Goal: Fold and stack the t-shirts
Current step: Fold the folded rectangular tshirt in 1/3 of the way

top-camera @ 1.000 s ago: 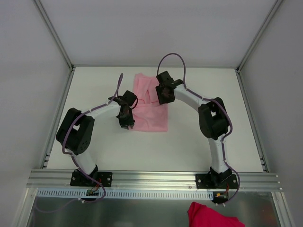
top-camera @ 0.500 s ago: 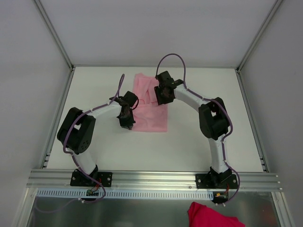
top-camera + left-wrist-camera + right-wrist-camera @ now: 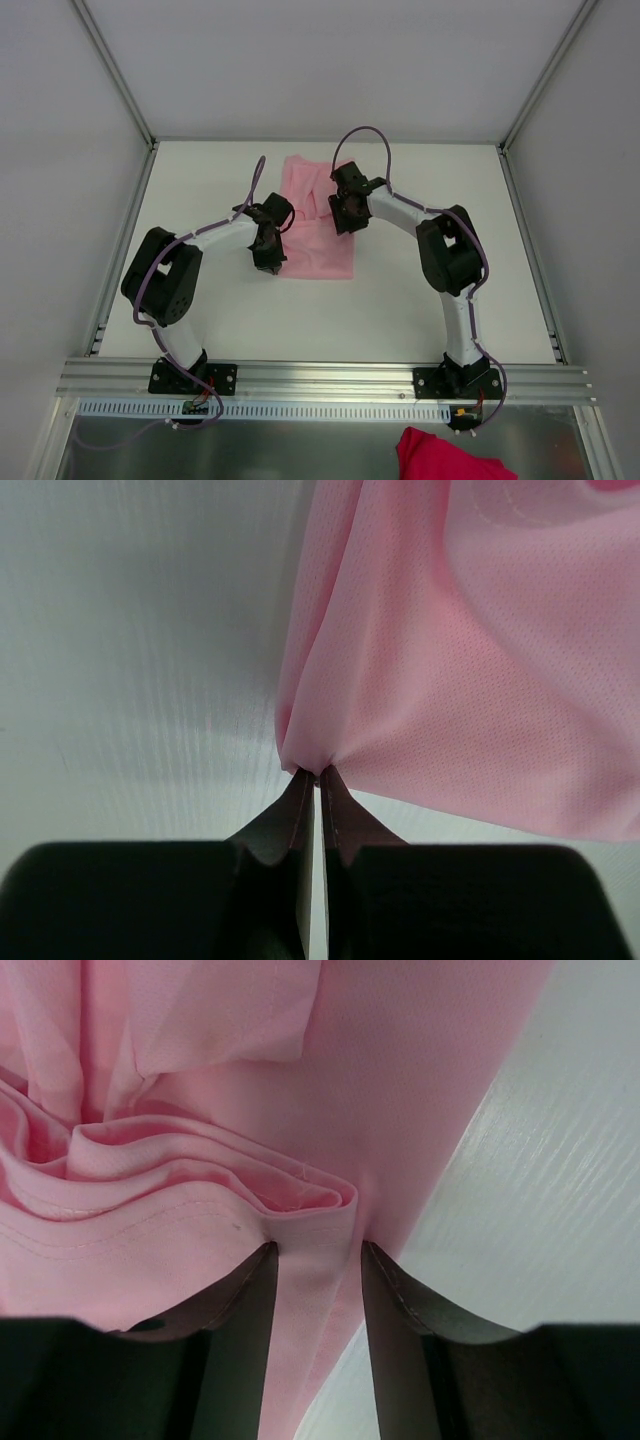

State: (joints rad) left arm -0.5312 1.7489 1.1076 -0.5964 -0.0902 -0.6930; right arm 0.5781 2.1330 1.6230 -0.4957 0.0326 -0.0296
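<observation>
- T-shirt (image 3: pixel 320 240) lies mid-way across the table (image 3: pixel 200 200) in the top view. It is partly folded into a rough rectangle, long axis running far to near, with the rumpled end farthest. Which end is the collar I cannot tell. Folding looks unfinished, and nothing is stacked yet.
- Left wrist view: the left gripper (image 3: pixel 318 776) is pinched tight on the shirt's left edge, and the fabric puckers there.
- Right wrist view: the right gripper (image 3: pixel 315 1252) is closing on a thick bunched fold, its jaws partly apart around it.
</observation>
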